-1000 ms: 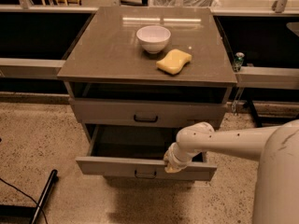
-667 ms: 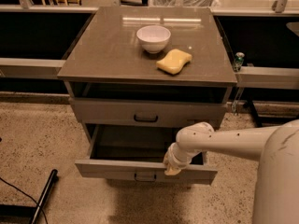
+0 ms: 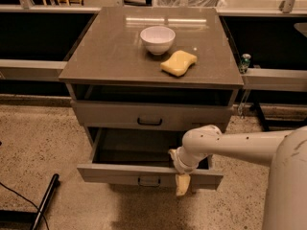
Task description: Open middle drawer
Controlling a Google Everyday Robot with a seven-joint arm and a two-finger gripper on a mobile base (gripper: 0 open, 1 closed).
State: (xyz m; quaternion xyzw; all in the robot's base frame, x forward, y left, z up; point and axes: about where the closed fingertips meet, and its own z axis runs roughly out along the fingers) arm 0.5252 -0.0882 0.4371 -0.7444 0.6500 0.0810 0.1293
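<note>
The middle drawer is pulled out from the grey-beige cabinet, its inside dark and open to view. Its small dark pull handle sits at the centre of the flat front. My gripper is at the end of the white arm reaching in from the right. It hangs over the top edge of the drawer front, right of the handle, with its yellowish tip down the outer face. The top drawer above is closed. The lowest drawer is hidden under the open one.
A white bowl and a yellow sponge lie on the cabinet top. A black pole and a cable lie on the speckled floor at the left. Low shelving runs behind on both sides.
The drawer stays pulled out about as far as before. My gripper has opened wide over the drawer front.
</note>
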